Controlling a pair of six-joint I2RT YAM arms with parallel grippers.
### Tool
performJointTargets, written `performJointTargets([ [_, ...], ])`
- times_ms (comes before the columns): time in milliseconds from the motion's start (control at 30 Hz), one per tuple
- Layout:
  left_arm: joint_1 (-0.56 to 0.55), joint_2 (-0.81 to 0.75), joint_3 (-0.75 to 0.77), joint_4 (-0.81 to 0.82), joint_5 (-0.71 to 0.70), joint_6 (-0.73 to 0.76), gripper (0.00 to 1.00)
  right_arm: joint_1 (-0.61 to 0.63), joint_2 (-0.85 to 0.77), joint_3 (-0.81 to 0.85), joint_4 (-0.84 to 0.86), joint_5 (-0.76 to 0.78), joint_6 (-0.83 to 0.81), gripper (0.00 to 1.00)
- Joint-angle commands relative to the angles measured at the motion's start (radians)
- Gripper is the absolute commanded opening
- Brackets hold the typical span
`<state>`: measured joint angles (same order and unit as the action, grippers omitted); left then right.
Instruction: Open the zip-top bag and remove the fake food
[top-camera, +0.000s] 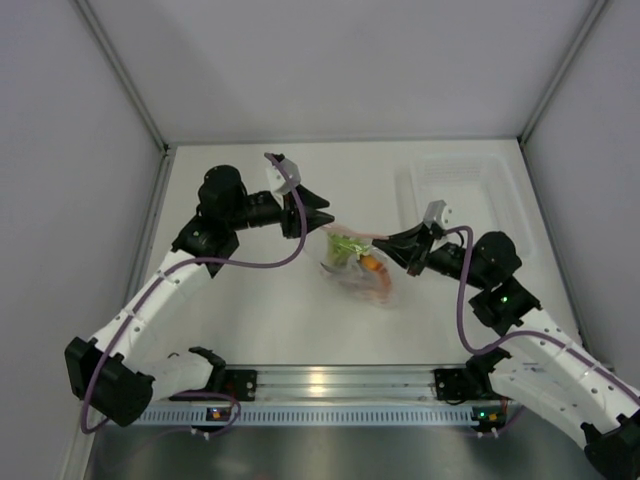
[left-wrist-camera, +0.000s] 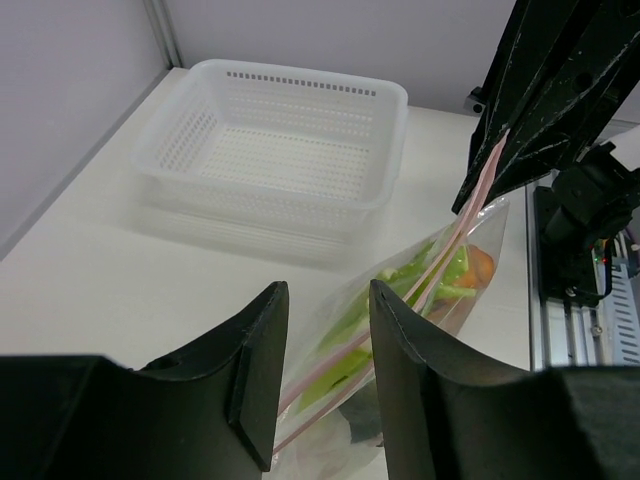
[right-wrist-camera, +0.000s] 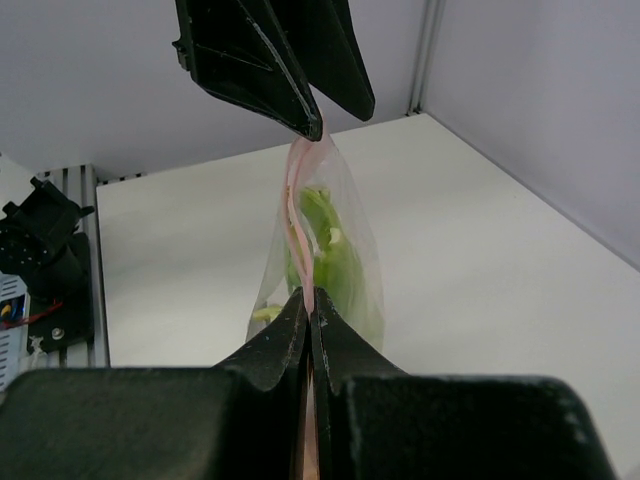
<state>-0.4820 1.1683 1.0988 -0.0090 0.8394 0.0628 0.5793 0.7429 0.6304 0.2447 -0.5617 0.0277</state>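
Note:
The zip-top bag (top-camera: 356, 268) is a clear pouch that hangs between my two grippers, its pink zip strip (top-camera: 358, 234) stretched along the top. Inside it I see the fake food: a green leek-like piece (left-wrist-camera: 345, 365) and an orange slice (left-wrist-camera: 480, 265); the fish is not clear. My right gripper (top-camera: 388, 243) is shut on the strip's right end, also shown in the right wrist view (right-wrist-camera: 310, 300). My left gripper (left-wrist-camera: 326, 300) is open, its fingers on either side of the strip's left end, apart from it. It also shows in the top view (top-camera: 322, 222).
A white perforated basket (left-wrist-camera: 280, 140) stands at the back right of the table (top-camera: 465, 185), behind the right gripper. An aluminium rail (top-camera: 330, 385) with the arm bases runs along the near edge. Grey walls close in the left, back and right sides.

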Motion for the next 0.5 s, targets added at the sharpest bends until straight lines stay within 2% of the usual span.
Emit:
performJointTargets([
  [0, -0.004, -0.041, 0.007, 0.012, -0.046, 0.046, 0.43, -0.010, 0.007, 0.052, 0.021, -0.006, -0.018, 0.00],
  [133, -0.006, -0.048, 0.027, -0.058, -0.054, 0.081, 0.43, -0.010, 0.012, 0.054, 0.011, 0.006, -0.018, 0.00],
  [300, -0.004, -0.039, 0.032, -0.089, 0.030, 0.094, 0.42, -0.010, 0.016, 0.058, 0.008, 0.023, -0.020, 0.00],
  [467, -0.004, -0.019, 0.038, -0.103, 0.007, 0.101, 0.42, -0.010, 0.012, 0.057, 0.015, 0.014, -0.018, 0.00],
])
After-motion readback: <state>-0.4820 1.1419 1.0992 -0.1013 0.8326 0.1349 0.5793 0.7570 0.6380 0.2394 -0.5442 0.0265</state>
